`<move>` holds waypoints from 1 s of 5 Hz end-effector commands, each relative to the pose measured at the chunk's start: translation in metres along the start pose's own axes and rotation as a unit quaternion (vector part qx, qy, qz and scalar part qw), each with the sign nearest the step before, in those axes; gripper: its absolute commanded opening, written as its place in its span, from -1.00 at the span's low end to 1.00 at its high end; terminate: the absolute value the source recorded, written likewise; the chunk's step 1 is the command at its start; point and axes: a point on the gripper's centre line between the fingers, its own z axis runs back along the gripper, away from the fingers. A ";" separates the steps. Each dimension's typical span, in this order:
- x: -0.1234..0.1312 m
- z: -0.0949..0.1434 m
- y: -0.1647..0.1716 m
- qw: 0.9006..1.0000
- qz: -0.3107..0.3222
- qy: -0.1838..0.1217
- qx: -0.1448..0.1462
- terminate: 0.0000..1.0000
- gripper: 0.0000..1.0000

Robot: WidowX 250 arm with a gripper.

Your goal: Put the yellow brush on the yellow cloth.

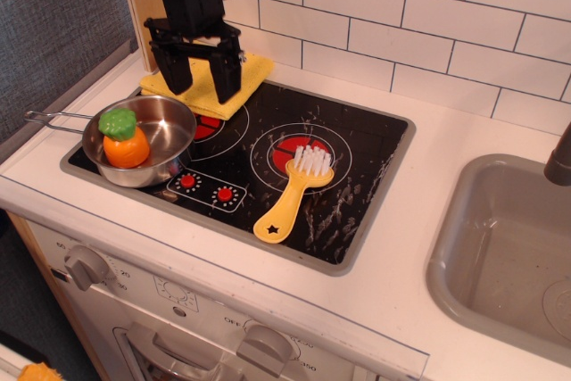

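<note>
The yellow brush point(292, 195) lies on the black stovetop point(357, 149), white bristles on the right burner ring, handle with the star hole pointing to the front left. The yellow cloth point(207, 85) lies at the stove's back left corner, partly hidden by my gripper. My gripper point(203, 73) hangs just above the cloth, its two black fingers point(228, 70) spread apart and empty. The brush is well to the right and in front of the gripper.
A steel pot point(169, 136) with a long handle sits on the front left burner and holds an orange toy vegetable with a green top point(123, 139). A grey sink point(508, 247) is at the right. White tiled wall behind, wooden panel at the back left.
</note>
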 end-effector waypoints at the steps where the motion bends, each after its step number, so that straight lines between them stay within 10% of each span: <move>1: -0.028 0.032 -0.051 0.996 -0.078 -0.044 0.018 -1.00 1.00; 5: -0.055 -0.032 -0.134 0.990 -0.090 -0.050 0.094 -1.00 1.00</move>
